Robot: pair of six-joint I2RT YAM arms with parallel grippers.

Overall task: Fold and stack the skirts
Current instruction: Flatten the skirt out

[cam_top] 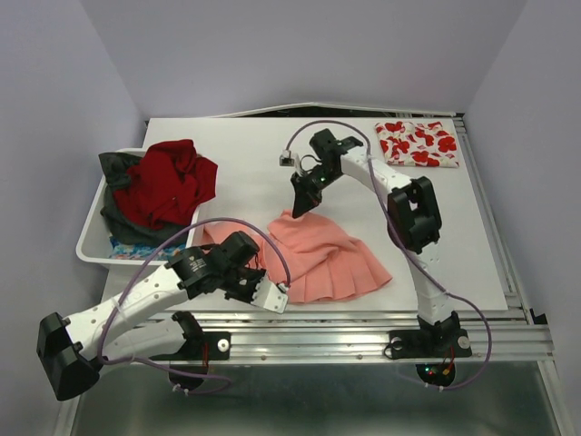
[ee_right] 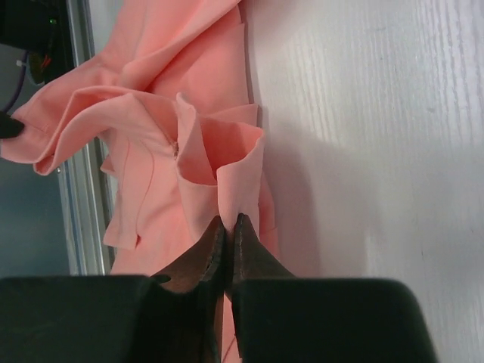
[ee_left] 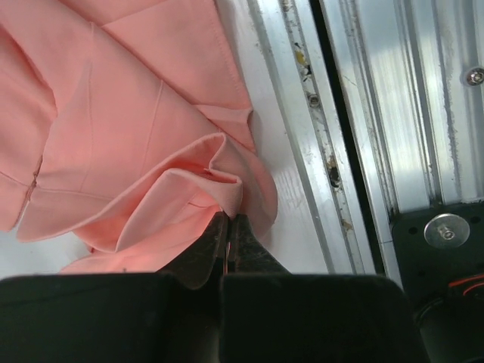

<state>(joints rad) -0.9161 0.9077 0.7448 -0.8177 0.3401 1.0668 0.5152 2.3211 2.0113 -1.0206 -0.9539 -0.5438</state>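
Salmon-pink pleated cloth skirt point(cam_top: 331, 259): lies rumpled on white surface point(cam_top: 245, 173) between left pincer point(ee_left: 229, 219) and right pincer point(ee_right: 228, 221), each pinching an opposite edge fold, presumably to lift and spread it for folding.

Reading as soft matt woven cloth on salmon-pink skirt point(cam_top: 331, 259), smooth, w/ pressed pleats & stitched hems, creasing into limp folds. Showing thinner printed cloth, also matt, on white red-flower skirt point(cam_top: 418, 143). Looking like white-coated board on table top point(cam_top: 245, 182), faint wood grain, satin-matt. Gleaming as brushed aluminium along frame rail point(ee_left: 393, 113), scuffed & scratched, w/ shiny screw head point(ee_left: 475, 76). Passing for smooth semi-gloss plastic on white bin point(cam_top: 91, 241); looking fuzzier, heavier on red cloth point(cam_top: 168, 186) & grey cloth point(cam_top: 116, 168). Appearing as dark matt plastic on left gripper point(ee_left: 229, 221) & right gripper point(ee_right: 228, 221), w/ smooth white plastic on arm shells point(cam_top: 136, 304).
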